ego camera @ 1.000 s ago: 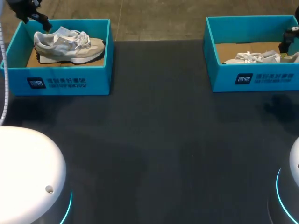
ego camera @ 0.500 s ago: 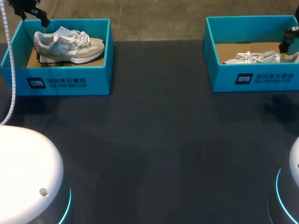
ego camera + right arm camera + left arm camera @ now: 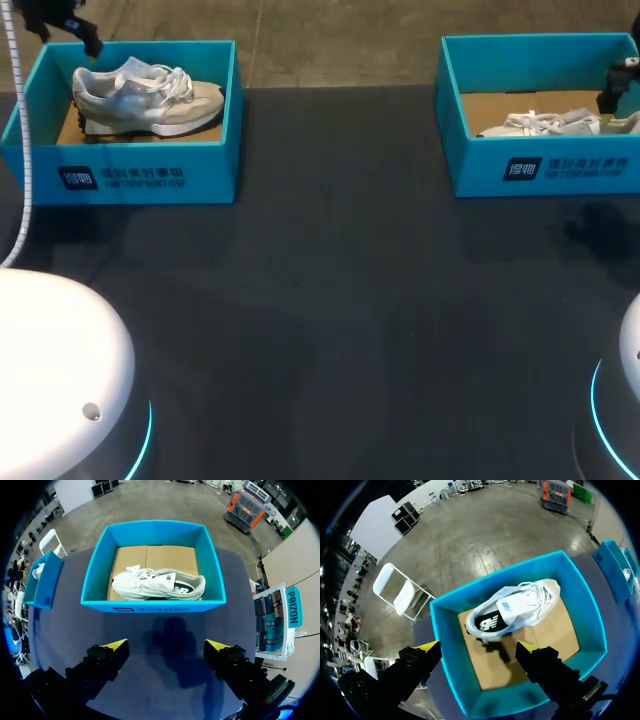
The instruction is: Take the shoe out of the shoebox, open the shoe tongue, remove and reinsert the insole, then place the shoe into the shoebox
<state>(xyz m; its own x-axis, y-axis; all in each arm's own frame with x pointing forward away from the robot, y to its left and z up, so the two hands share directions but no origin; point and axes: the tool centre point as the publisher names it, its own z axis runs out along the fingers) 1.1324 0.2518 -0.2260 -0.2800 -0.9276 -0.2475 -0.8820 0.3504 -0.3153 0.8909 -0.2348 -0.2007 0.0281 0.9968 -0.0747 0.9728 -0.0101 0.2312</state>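
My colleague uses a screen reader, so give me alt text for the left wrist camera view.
A white sneaker lies inside an open blue shoebox, on its cardboard floor. The left tool hovers above the box at the shoe's heel end, its two yellow-tipped fingers spread wide and touching nothing.

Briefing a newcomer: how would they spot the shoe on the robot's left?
On the table, find the blue box at the far left corner. Its shoe stands on its sole, side fully showing; the other shoe, in the right box, sits half hidden.

Shoebox (image 3: 150, 165) matt cardboard; shoe (image 3: 150, 100) cloth; tbl (image 3: 330, 330) matt.
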